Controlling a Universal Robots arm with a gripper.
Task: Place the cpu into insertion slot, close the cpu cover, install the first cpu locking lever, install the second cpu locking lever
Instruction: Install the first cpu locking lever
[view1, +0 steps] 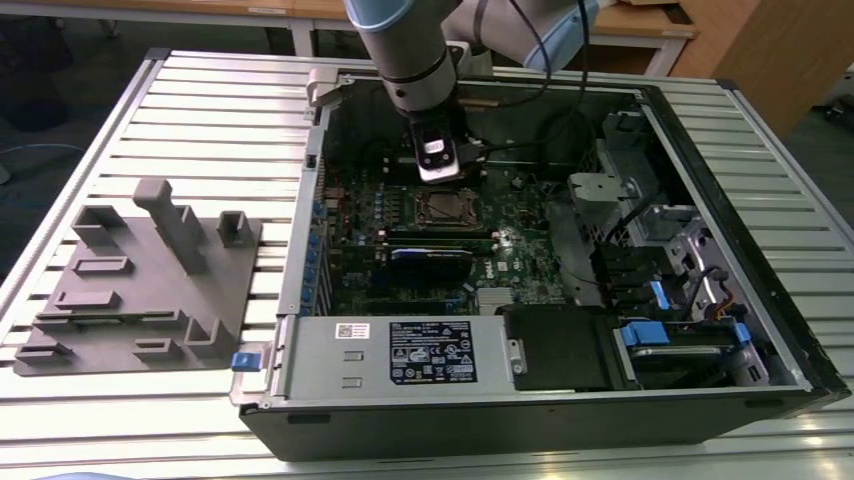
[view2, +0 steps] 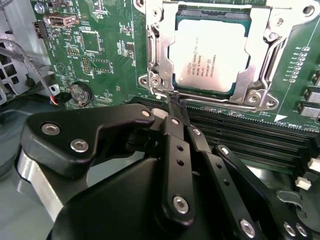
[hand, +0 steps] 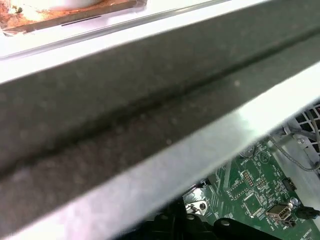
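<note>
On the slatted table (view1: 174, 110), at the exterior view's left, lies a grey moulded fixture tray (view1: 134, 290). Just beside it is the open computer case (view1: 534, 420). Along the case's near wall you have the power supply (view1: 400, 350), with a blue drive caddy (view1: 654, 335) toward the exterior view's right. Past these lies the green motherboard (view1: 521, 250), and its long black memory slots (view2: 240, 135) lie between the power supply and the socket. In the second wrist view the cpu (view2: 207, 55) sits flat in the insertion slot (view2: 212, 14), silver top up. The cpu cover (view2: 159, 50) is closed down around it, framing the chip in its window. A thin metal locking lever (view2: 225, 104) lies along the cover's edge on the memory-slot side. The gripper (view2: 175, 102) stands over that edge with its black fingers drawn together, tips meeting at the lever's end by the cover's corner. They do not pinch the rod; you cannot tell whether they touch it. Farthest back, the arm (view1: 407, 50) comes down over the case's far wall.
</note>
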